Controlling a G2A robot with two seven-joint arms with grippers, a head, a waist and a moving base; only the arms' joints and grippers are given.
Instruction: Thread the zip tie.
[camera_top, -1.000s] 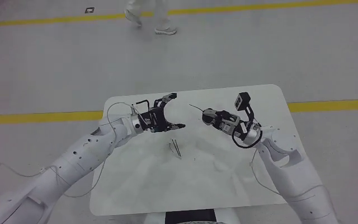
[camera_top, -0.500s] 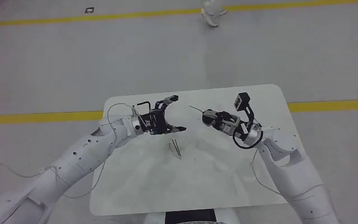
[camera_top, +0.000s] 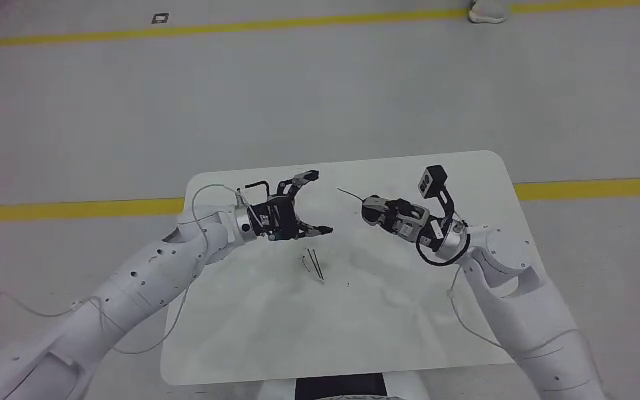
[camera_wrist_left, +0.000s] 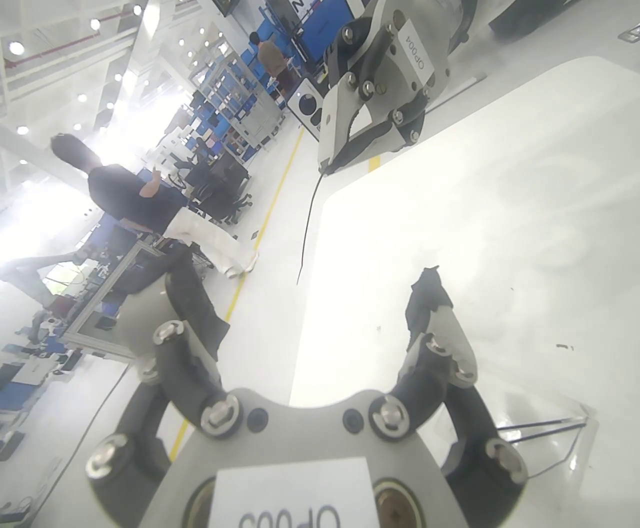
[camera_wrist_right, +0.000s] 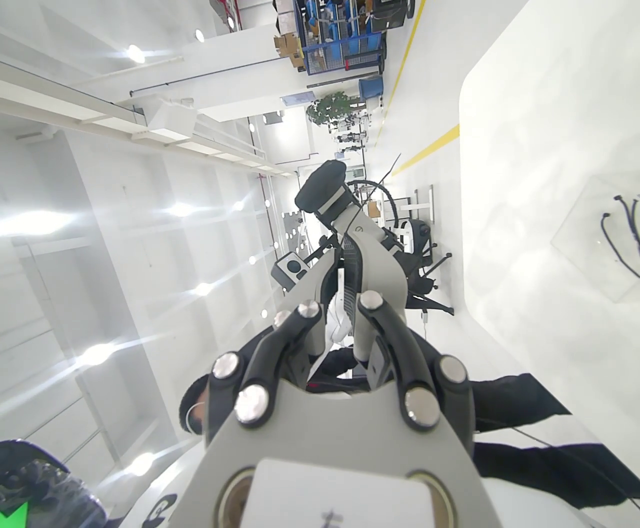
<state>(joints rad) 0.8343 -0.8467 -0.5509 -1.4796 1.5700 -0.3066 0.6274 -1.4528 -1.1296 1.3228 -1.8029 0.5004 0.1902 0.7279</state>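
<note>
The right tool (camera_top: 366, 208) pinches a thin black zip tie (camera_top: 350, 195) above the desk (camera_top: 400, 320). The left tool (camera_top: 317, 202) faces it, spread wide, near the free tip.

Zip tie (camera_top: 350, 192): one, thin, black, nearly straight. Clamped at one end in the right gripper (camera_top: 366, 205), held above the table (camera_top: 400, 320); its free tip points left and far, touching nothing.
Spare ties (camera_top: 313, 264): a few, black, with small heads, lying flat together mid-table, nearer than the held tie.
</note>
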